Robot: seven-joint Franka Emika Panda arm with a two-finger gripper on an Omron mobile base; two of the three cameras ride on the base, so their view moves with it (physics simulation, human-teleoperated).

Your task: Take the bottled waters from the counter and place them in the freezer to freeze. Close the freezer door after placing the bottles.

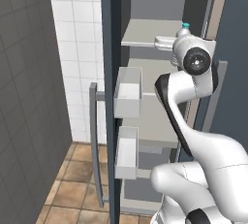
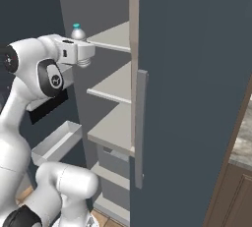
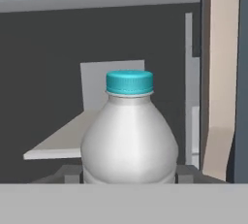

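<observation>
Teal-capped bottle (image 3: 129,140) upright, gripped at the open freezer's (image 2: 110,37) shelf.

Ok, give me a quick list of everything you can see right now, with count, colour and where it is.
bottle: one, white with a teal cap, upright between the gripper's fingers at the front edge of an upper freezer shelf
freezer: one, slate blue-grey, open, straight ahead of the arm
freezer shelves: several, pale grey, stacked inside the freezer
freezer door: one, blue-grey, swung open to the left
door bins: two, white, on the inside of the door, one above the other
door handle: one, grey vertical bar, on the door's outer side
wall tiles: white, behind the door
floor: brown tiles, lower left
cabinet: dark brown, lower right
gripper: one, white, closed on the bottle at shelf height
</observation>
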